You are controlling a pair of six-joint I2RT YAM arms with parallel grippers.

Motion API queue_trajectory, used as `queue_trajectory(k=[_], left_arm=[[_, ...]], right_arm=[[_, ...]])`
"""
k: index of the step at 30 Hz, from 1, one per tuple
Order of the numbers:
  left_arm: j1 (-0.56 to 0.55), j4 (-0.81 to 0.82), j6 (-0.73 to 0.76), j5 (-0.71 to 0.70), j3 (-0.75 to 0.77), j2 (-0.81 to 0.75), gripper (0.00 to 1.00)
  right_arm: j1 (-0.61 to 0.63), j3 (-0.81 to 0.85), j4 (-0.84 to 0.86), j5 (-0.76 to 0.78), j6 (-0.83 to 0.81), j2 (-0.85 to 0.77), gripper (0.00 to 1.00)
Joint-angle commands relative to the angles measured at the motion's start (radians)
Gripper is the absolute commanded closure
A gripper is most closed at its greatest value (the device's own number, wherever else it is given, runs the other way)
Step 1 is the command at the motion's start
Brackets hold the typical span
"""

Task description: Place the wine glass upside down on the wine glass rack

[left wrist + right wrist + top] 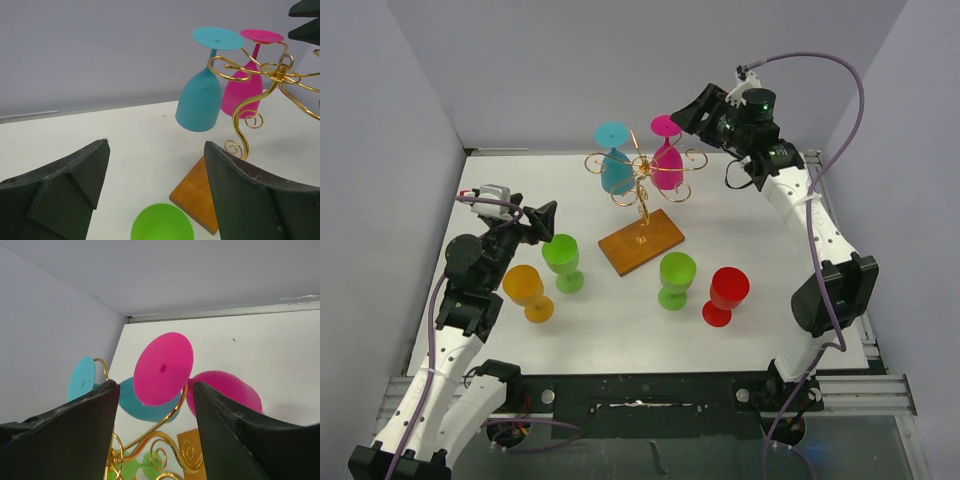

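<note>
Nearest the left wrist lens, the left gripper (156,150) is held wide open, with nothing between the jaws. Below its fingers the rim of a green glass (561,262) is seen, stood upright on the table (750,230). This glass is placed between the left gripper and the rack (642,190). An orange glass (527,292) is stood upright just beside it, nearer the arm bases.

The right gripper (692,110) is held high at the back right with jaws parted; nothing is gripped. The pink glass (667,160) is seen just beyond its fingers, hung upside down on the rack, foot above a gold scroll arm and bowl below. Contact between fingers and foot cannot be judged. A teal glass (616,165) is hung the same way on the neighbouring arm; whether the two bowls touch cannot be told.

The base (641,243) is set mid-table, turned at an angle. To its right a second green glass (676,279) and a red glass (727,295) are stood upright, just beside each other.
</note>
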Motion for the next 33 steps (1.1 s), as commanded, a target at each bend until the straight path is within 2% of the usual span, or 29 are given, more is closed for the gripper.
queue_trajectory(k=[1, 5, 8, 14, 20, 30, 33], left_arm=[[0.005, 0.062, 0.008, 0.016, 0.009, -0.014, 0.25], [0.004, 0.059, 0.003, 0.029, 0.010, -0.020, 0.25], [0.004, 0.063, -0.007, 0.039, 0.011, -0.023, 0.25], [0.003, 0.077, -0.028, 0.063, 0.006, -0.033, 0.25], [0.004, 0.089, -0.054, 0.095, 0.005, -0.047, 0.25], [0.053, 0.120, -0.138, 0.203, 0.012, -0.053, 0.25], [0.066, 0.135, -0.137, 0.198, -0.002, -0.047, 0.25]], right_arm=[[-0.005, -0.093, 0.061, 0.071, -0.031, -0.198, 0.38], [-0.006, -0.283, 0.047, 0.170, -0.060, -0.365, 0.37], [-0.005, -0.421, -0.025, 0.251, -0.091, -0.489, 0.37], [0.006, -0.667, -0.299, 0.407, -0.146, -0.716, 0.39], [0.024, -0.800, -0.522, 0.497, -0.157, -0.876, 0.42], [0.088, -0.947, -0.592, 0.487, -0.131, -0.939, 0.50], [0.092, -0.977, -0.590, 0.451, -0.119, -0.911, 0.58]])
